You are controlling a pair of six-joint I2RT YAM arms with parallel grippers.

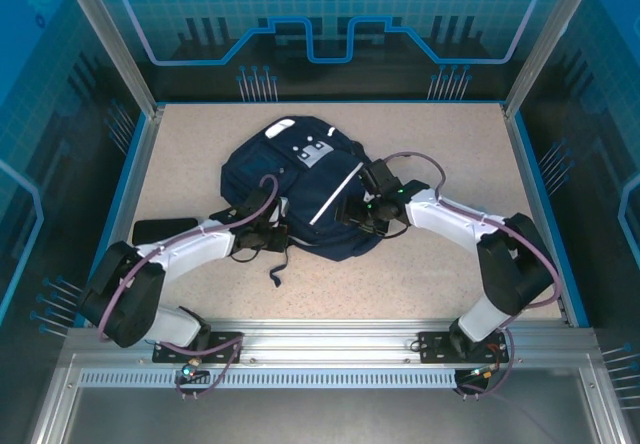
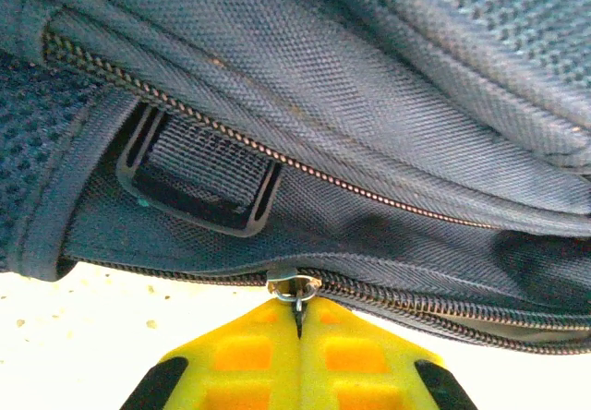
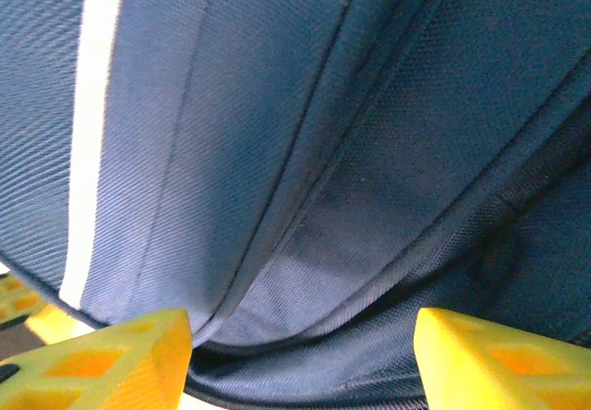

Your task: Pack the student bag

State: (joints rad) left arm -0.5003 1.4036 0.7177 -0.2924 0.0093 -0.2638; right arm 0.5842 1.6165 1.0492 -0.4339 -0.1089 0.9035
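The student bag [image 1: 295, 179], navy with a white stripe [image 1: 337, 193], lies flat in the middle of the table. My left gripper [image 1: 275, 234] is at the bag's near left edge. In the left wrist view its yellow fingers [image 2: 245, 355] are pressed together on the small metal zipper pull [image 2: 295, 287], which sits on the zipper line of the student bag [image 2: 369, 105]. My right gripper [image 1: 352, 214] rests on the bag's right side. In the right wrist view its fingers [image 3: 138, 345] stand wide apart, with a fold of the student bag [image 3: 305, 151] bulging between them, unclamped.
A flat dark object [image 1: 165, 230] lies on the table left of the bag, beside my left arm. A black strap buckle [image 2: 199, 174] sits just above the zipper. Loose black straps [image 1: 278, 264] trail toward the near edge. Blue walls ring the table.
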